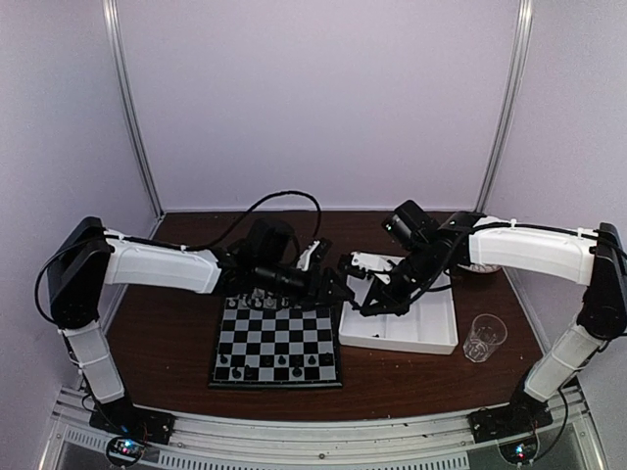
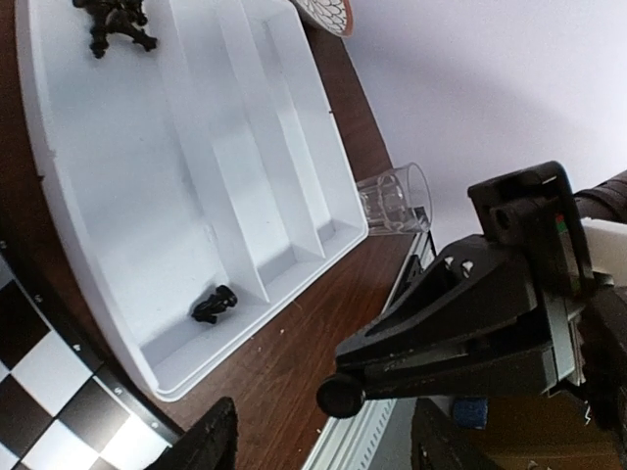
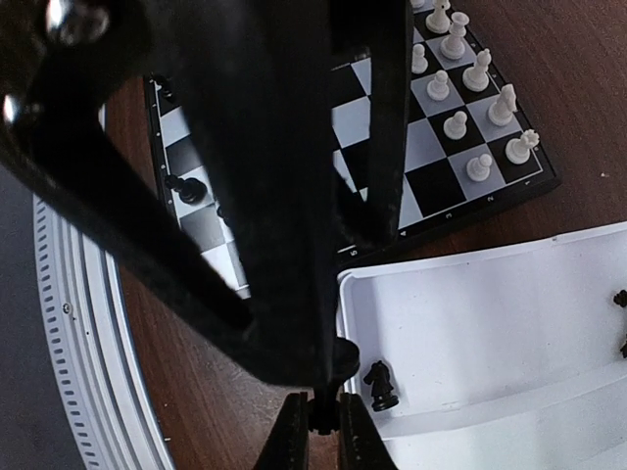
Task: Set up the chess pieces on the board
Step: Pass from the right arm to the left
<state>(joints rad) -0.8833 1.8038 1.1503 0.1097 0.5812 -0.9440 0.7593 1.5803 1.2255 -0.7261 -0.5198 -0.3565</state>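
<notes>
**CHESSMEN: LOCATION, JAW STATE AND GRIP POINT**

**1. Location.** The board (image 1: pixel 284 338) lies at lower centre of the top view. White chess pieces (image 3: pixel 456 88) stand on it in two rows, at the upper right of the right wrist view. A few black ones stand along the opposite edge. The white tray (image 1: pixel 431 333) lies just beside the board, toward the right of the top view. It holds a black knight (image 3: pixel 380 385) close to one corner and a cluster of black pieces (image 2: pixel 118 24) at the upper left of the left wrist view. A glass (image 1: pixel 483 336) stands on the tray's other side and is not involved.

**2. Jaw state.** The right gripper (image 3: pixel 321 436) has its jaws pressed onto a slim black piece (image 3: pixel 336 354) with a round head, probably a pawn. The piece hangs over the tray's rim at bottom centre of the right wrist view. The left gripper (image 2: pixel 323 446) has its jaws spread with nothing between them.

**3. Handling (judgement).**
- The chessmen are probably tiny, light, rigid and smooth plastic.
- Light pressure should hold one. Excess squeeze is likely to make it slip out sideways.
- The small base tips easily, so lower each piece upright and release it only when the base sits flat.
- Take hold across the stem, below the head.
- The knight sits near the tray wall, so bring the fingers down clear of that wall.
</notes>
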